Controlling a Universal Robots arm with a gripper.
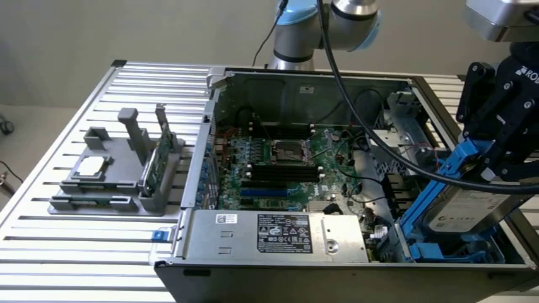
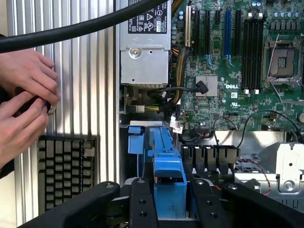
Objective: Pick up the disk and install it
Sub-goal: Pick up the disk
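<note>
Disk installation, disk in hand. The gripper [image 1: 497,148] is clamped across the disk [image 1: 471,205], its black fingers [image 2: 142,204] pressed against both sides of the blue carrier. The disk hangs on edge and tilted, label facing outward, with its lower end already down among the blue guides of the bay [image 1: 425,251]. That bay sits at the end of the case [image 1: 337,278] on the exterior view's right, by the case's near corner. The grip sits high on the carrier, probably so that the lower end stays free to enter the bay. The tilt appears to line the rails up with the guides. In the wrist view the carrier's blue end tab runs straight between the fingers and points into the case.

The power supply [image 1: 274,233] lies along the case's near edge, beside the bay, and the motherboard [image 1: 278,158] fills the middle. A fixture [image 1: 110,202] near the table [image 1: 50,252] edge on the exterior view's left holds the chip [image 1: 91,167] and the green card [image 1: 156,161], well apart from the arm's work. A person's hands [image 2: 23,109] rest at the table edge just beside a keyboard [image 2: 64,173], outside the case.
</note>
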